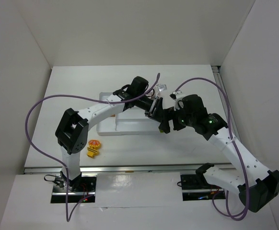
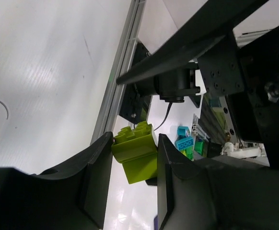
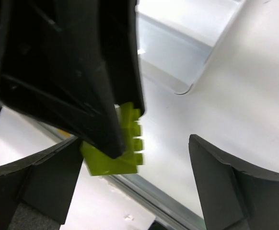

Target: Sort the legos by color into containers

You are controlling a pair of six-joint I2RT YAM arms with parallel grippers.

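My left gripper (image 1: 157, 111) (image 2: 133, 142) is shut on a lime green lego (image 2: 137, 154) and holds it above the table, right of the white tray (image 1: 109, 127). My right gripper (image 1: 167, 123) (image 3: 134, 179) is open. Its jaws stand wide on either side of the left gripper's fingers and the green lego (image 3: 118, 155), which sits close to its left jaw; I cannot tell whether they touch. A corner of the tray (image 3: 178, 52) shows behind in the right wrist view. The two arms hide most of the tray's compartments from above.
A small cluster of yellow-orange and red legos (image 1: 94, 147) lies on the table near the left arm's base. A metal rail (image 2: 115, 96) runs along the table edge. White walls enclose the table. Teal and green bricks (image 2: 185, 142) show beyond the table.
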